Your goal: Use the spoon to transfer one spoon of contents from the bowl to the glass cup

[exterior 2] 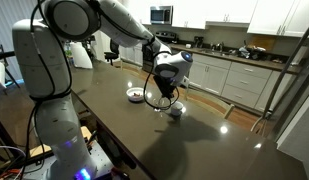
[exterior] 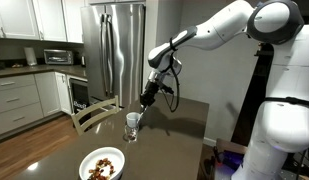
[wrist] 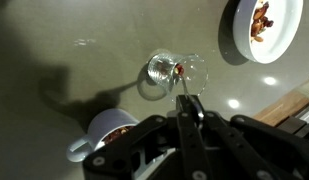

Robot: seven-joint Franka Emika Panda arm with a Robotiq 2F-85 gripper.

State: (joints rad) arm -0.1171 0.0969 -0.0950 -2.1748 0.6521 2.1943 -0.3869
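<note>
My gripper point(wrist: 186, 101) is shut on the thin silvery spoon point(wrist: 181, 82) and hangs right above the small clear glass cup point(wrist: 172, 70). The spoon tip reaches into the cup's mouth, with a brown piece showing there. The round white bowl point(wrist: 239, 40) holds brown and tan contents point(wrist: 262, 18) and sits apart, at the top right of the wrist view. In an exterior view the gripper point(exterior: 145, 100) hangs over the cup point(exterior: 131, 133), with the bowl point(exterior: 86, 160) nearer the camera. In one exterior view the spoon is too thin to make out.
A white mug point(wrist: 106, 130) with brown bits inside stands close to the glass, on the side away from the bowl; it also shows in an exterior view point(exterior 2: 176, 110). Everything sits on a dark table point(exterior 2: 224, 140). A wooden chair point(exterior: 92, 114) stands at the table's edge.
</note>
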